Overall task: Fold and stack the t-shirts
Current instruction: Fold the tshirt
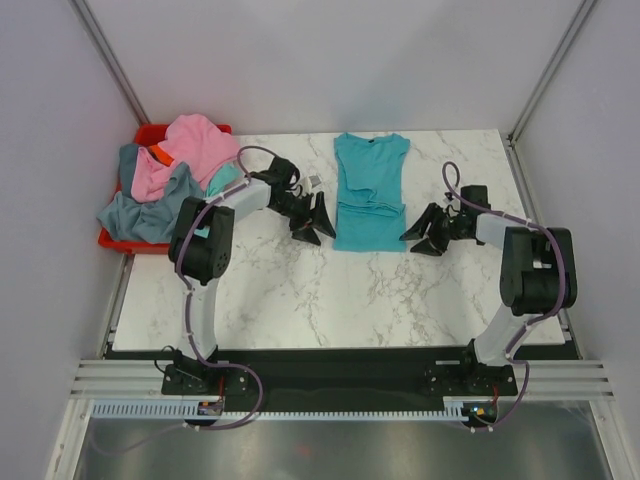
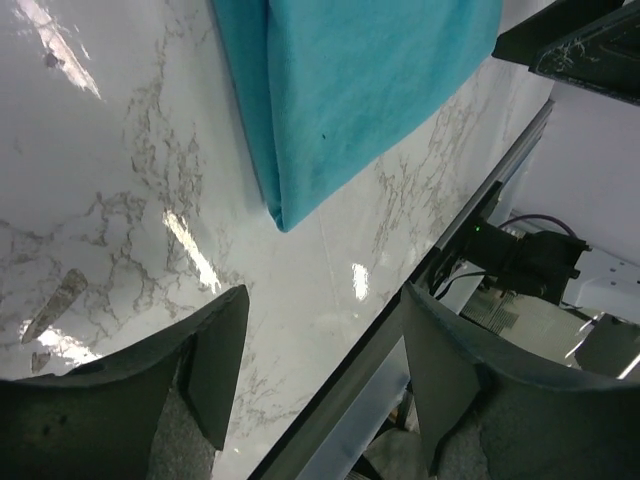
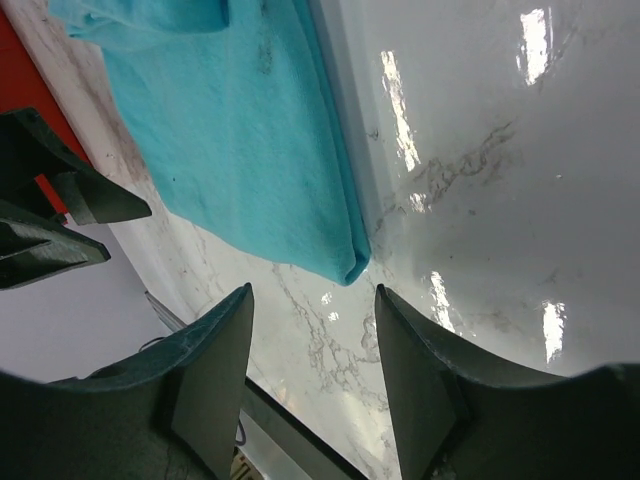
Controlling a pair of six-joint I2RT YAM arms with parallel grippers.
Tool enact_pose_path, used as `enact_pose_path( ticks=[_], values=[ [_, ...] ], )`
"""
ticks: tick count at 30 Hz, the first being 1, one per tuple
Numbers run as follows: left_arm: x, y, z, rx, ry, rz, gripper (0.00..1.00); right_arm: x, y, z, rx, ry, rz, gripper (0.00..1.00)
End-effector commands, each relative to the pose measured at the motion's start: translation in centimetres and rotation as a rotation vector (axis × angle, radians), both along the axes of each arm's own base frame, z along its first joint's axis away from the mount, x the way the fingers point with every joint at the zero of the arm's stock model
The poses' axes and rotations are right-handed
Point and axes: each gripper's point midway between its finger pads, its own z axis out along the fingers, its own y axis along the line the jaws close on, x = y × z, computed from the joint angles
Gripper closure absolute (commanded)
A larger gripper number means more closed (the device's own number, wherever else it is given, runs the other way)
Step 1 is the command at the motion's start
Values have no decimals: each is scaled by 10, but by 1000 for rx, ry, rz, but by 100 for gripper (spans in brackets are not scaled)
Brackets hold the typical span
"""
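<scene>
The left arm (image 1: 203,262) rises from its base, bends at the elbow, and extends its forearm inward toward the other arm. The left gripper (image 1: 310,222) has its jaws spread and holds nothing. The right arm (image 1: 522,275) mirrors this pose. The right gripper (image 1: 428,233) also stands spread and unloaded. Both sets of fingertips appear angled downward.

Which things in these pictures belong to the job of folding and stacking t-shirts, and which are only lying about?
Part of the job:
- teal t-shirt, laid on the table between the arms
- pink t-shirt and grey-blue t-shirt, heaped in the bin
- left hand and right hand, both open

Only lying about:
- red bin
- marble table
</scene>
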Motion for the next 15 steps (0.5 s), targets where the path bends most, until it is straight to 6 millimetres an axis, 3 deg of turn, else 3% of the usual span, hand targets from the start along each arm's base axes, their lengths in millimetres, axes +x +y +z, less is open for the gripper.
enact_pose_path(
  ticks=[1,15],
  values=[
    [11,-14,10,-86,27,19,31,0,3,-3,19,6,7,40],
    [-5,-29,-15,-96,128,5,34,-1,6,-31,7,69,21,44]
  ],
)
